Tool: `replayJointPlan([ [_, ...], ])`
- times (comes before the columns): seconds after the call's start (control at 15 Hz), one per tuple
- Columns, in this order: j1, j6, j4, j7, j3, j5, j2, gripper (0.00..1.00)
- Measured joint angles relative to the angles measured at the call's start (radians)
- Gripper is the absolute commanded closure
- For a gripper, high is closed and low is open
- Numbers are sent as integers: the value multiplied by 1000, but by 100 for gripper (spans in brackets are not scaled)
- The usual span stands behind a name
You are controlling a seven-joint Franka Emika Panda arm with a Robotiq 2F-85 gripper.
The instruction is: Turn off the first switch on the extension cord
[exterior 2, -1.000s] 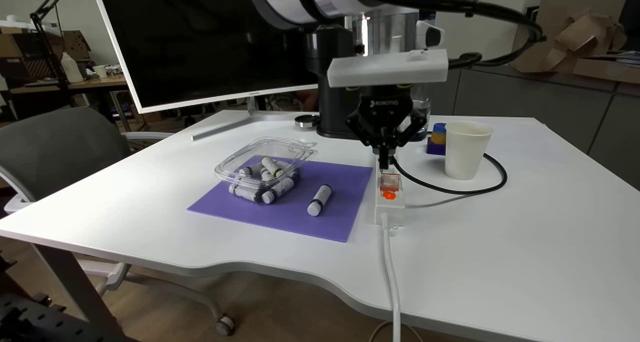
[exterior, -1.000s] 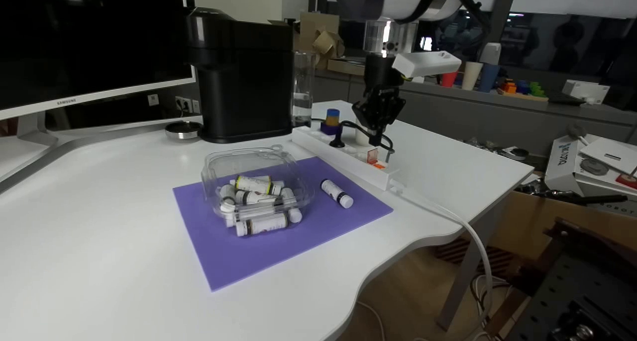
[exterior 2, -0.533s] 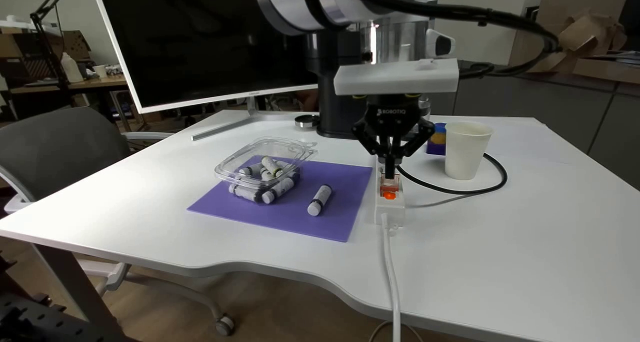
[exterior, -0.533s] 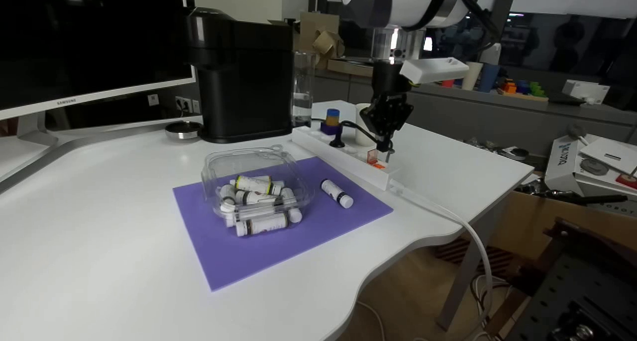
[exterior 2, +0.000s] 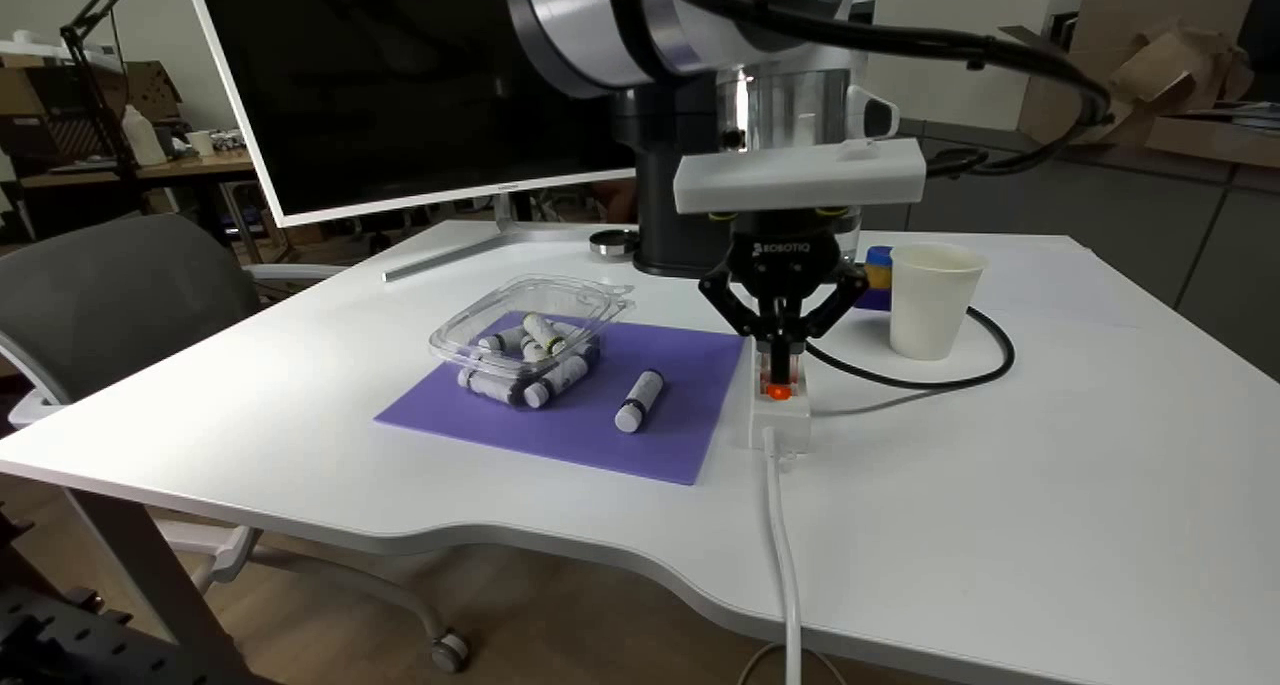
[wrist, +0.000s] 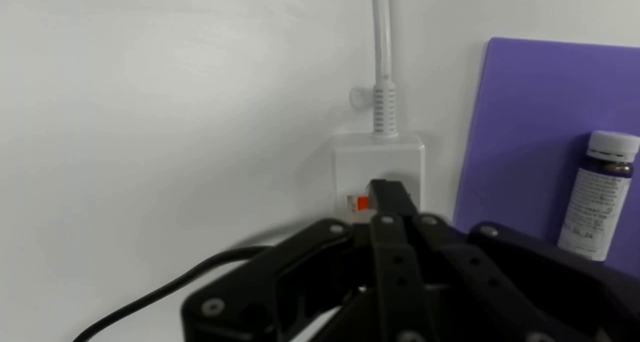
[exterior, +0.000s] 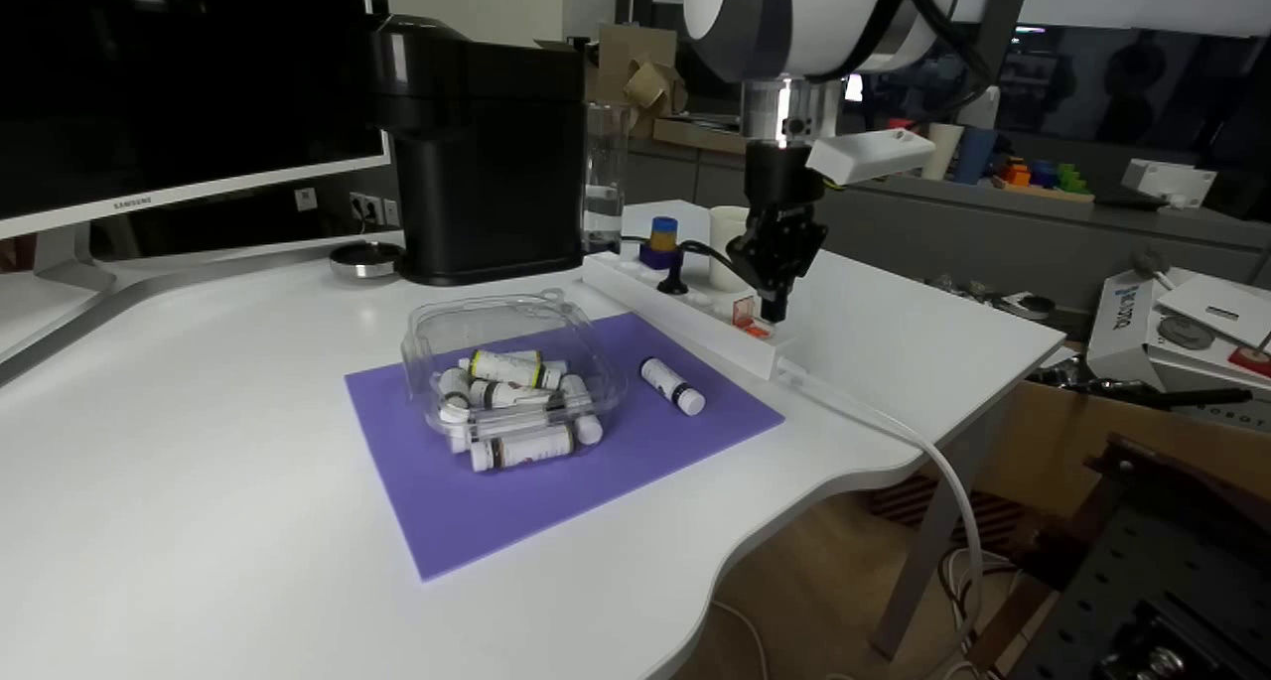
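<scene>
The extension cord, a long white power strip point(exterior: 685, 321), lies along the table beside the purple mat. Its lead end shows in an exterior view point(exterior 2: 780, 427) and in the wrist view point(wrist: 377, 157). The orange-red switch point(exterior 2: 779, 392) near the lead end has a raised translucent flap point(exterior: 743, 312) on its far part. My gripper point(exterior 2: 780, 373) points down with its fingertips together and nothing between them. The tips are right at the switch; contact cannot be told. In the wrist view the gripper point(wrist: 389, 186) hides most of the switch point(wrist: 362, 202).
A black plug point(exterior: 673, 281) with a black cable stands in the strip. A paper cup point(exterior 2: 930, 300) and stacked coloured blocks point(exterior: 660, 241) are close by. A clear box of white bottles point(exterior: 511, 372) and a loose bottle point(exterior: 673, 386) lie on the purple mat point(exterior: 596, 491).
My gripper has come down and moved along the strip toward its lead end, from above the raised flap to the orange-red switch. It has stayed shut. The other things have not moved.
</scene>
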Motion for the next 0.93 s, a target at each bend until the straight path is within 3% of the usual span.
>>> replayJointPlan([
  [0.4, 7, 1, 33, -2, -1, -84, 29, 100],
  [0.93, 19, 2, 58, -2, 3, -92, 73, 100],
])
